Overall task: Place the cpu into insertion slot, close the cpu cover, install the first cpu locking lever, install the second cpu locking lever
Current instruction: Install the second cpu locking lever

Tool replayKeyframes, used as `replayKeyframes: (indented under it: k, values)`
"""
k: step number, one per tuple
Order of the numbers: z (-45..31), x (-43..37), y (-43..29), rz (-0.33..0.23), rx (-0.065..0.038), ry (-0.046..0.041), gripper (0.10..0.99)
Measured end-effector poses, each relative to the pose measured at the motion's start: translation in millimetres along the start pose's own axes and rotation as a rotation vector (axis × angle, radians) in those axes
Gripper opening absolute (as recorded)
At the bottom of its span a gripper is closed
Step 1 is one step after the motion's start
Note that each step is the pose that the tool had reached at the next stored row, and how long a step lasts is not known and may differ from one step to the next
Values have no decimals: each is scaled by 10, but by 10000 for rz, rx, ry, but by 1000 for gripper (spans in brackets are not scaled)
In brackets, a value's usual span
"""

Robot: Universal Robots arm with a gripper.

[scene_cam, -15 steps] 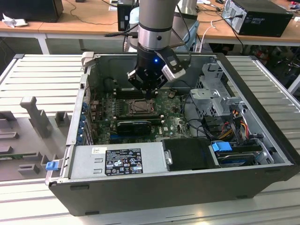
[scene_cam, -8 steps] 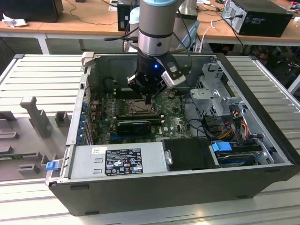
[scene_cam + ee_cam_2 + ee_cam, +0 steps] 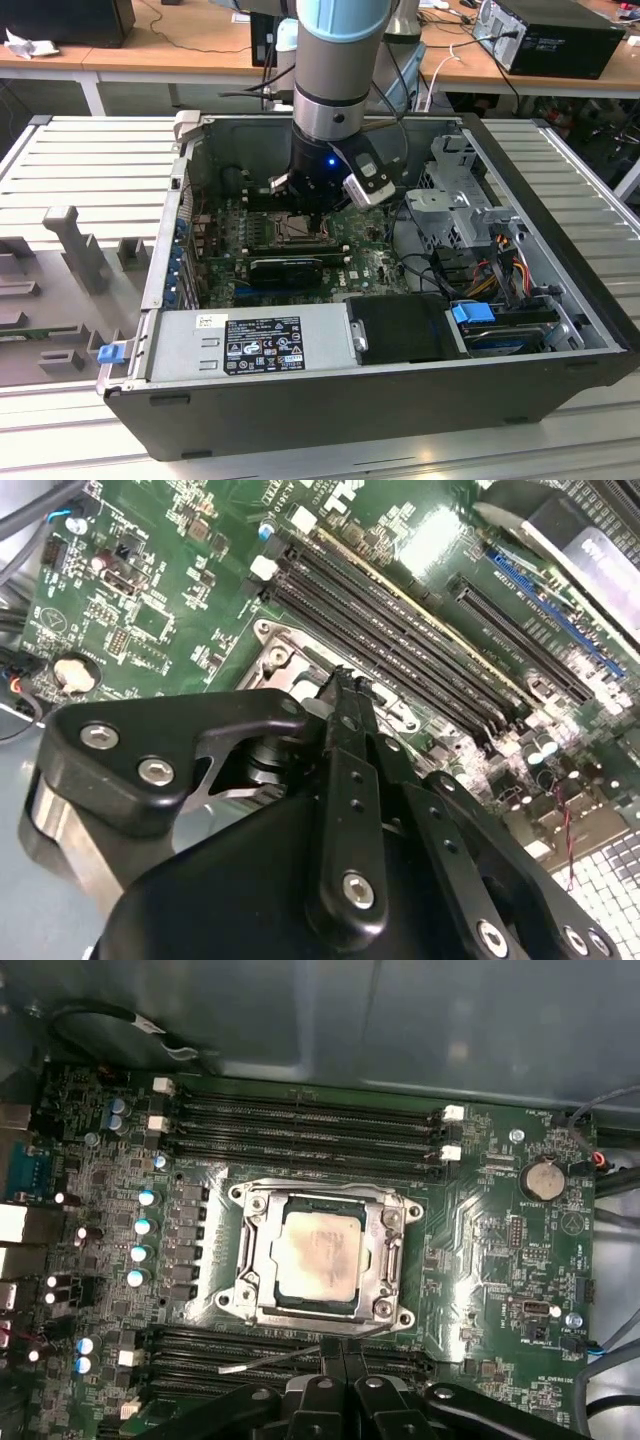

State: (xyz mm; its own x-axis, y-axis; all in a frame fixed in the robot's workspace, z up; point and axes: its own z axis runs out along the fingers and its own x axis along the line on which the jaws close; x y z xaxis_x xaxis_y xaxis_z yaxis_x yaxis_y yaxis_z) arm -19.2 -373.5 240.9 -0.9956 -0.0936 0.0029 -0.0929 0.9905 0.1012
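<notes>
The cpu (image 3: 318,1256), a square chip with a smudged silver top, lies flat in the insertion slot (image 3: 240,1298) on the green board. The cpu cover (image 3: 385,1260), a silver frame plate, is folded down around it. A thin silver locking lever (image 3: 265,1363) angles away from the socket's edge over the black memory slots, and its free end sticks out past my fingertips. My gripper (image 3: 333,1352) is shut, its two black fingers pressed together at that edge of the socket. In the second wrist view the gripper (image 3: 345,680) hides most of the socket. In the exterior view the gripper (image 3: 305,222) is down inside the open computer case.
Long black memory slots (image 3: 300,1125) run on both sides of the socket. A coin battery (image 3: 544,1178) and capacitors (image 3: 145,1225) stand nearby. The grey power supply (image 3: 250,345), a metal drive cage (image 3: 470,200) and cable bundles (image 3: 500,255) crowd the case.
</notes>
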Motion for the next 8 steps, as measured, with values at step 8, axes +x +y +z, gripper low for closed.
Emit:
replayKeyframes:
  k: [8]
  values:
    - [48, 65, -79, -3, -484, -43, 106]
